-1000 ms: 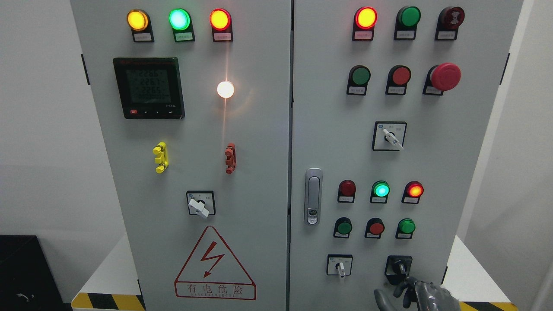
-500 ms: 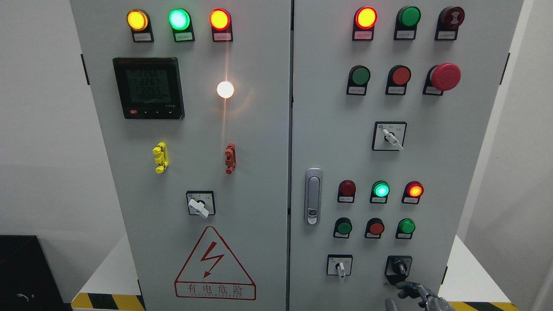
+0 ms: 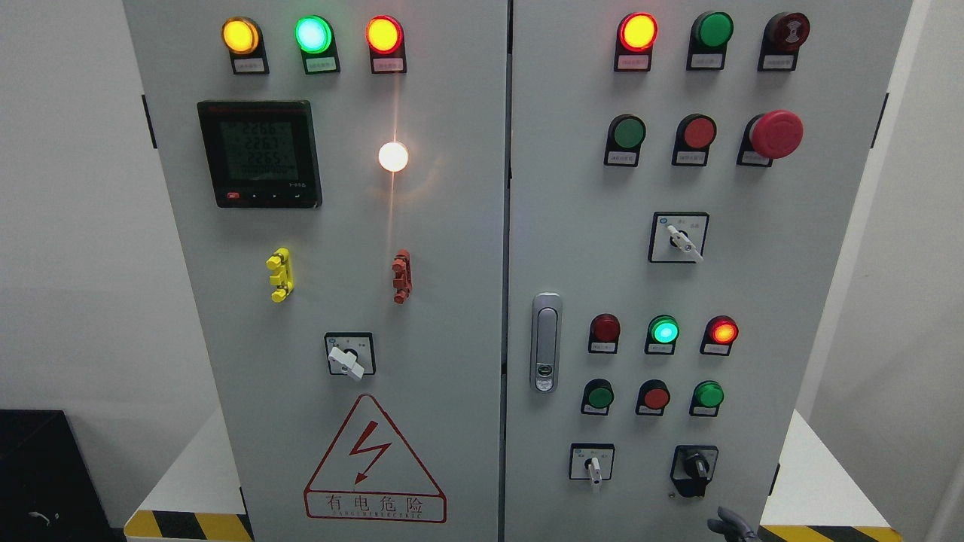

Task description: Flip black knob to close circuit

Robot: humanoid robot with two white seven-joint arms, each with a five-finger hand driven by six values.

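black knob [image 3: 697,468] sits at the lower right of the right cabinet door [image 3: 798,301], beside a small white selector switch [image 3: 593,464] to its left and below a row of green and red push buttons [image 3: 655,397]. its pointer reads close to vertical, perhaps tipped slightly; the view is too small to fix which marked position it indicates. right robot hand [image 3: 729,522] shows only as a few grey fingertips at the bottom edge, below and a little right of the knob, clear of it and holding nothing. whether the fingers are spread or curled cannot be told from so little. left robot hand does not appear.

judged step: drawing the robot hand back, down and away from the knob. to do it well, move straight away from the knob without brushing the raised bar. keep the fingers tucked, since the buttons above and the selector switch stand near enough to be nudged.
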